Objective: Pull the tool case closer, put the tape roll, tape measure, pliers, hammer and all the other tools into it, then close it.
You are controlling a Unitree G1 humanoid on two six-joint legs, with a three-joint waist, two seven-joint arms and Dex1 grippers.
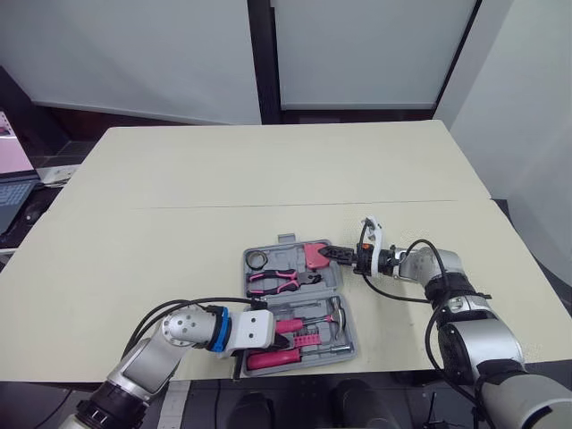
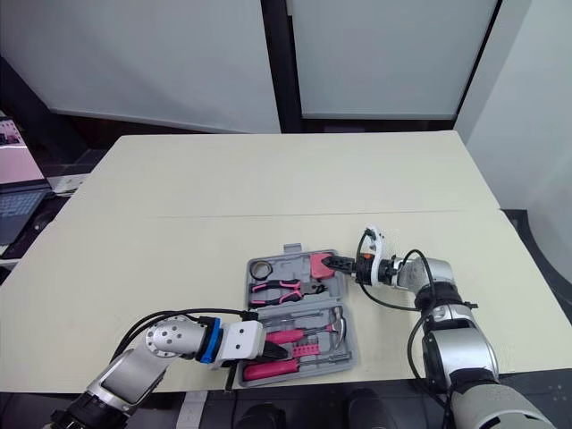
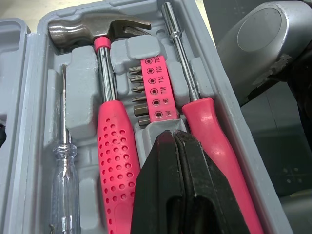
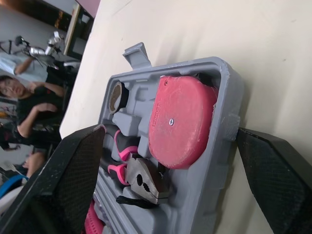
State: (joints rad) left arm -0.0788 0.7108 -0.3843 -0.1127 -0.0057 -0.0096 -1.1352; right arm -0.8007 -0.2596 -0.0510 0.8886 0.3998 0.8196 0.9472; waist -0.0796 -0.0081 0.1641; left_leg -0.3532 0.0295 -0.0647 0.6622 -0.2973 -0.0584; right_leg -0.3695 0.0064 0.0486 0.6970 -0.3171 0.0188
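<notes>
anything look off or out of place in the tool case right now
Nothing spilled or broken. The hammer, pliers, tape measure and tape roll all lie in their slots in the tool case. The case just sits turned a little against the front edge of the table, not yet closed.

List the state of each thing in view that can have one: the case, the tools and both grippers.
tool case: open, lying flat on the table
tape measure: seated in its slot
tape roll: in its corner slot
pliers: lying in the case
hammer: seated in its slot
left gripper: jaws shut, beside the hammer handle
right gripper: jaws open, at the tape measure corner
</notes>
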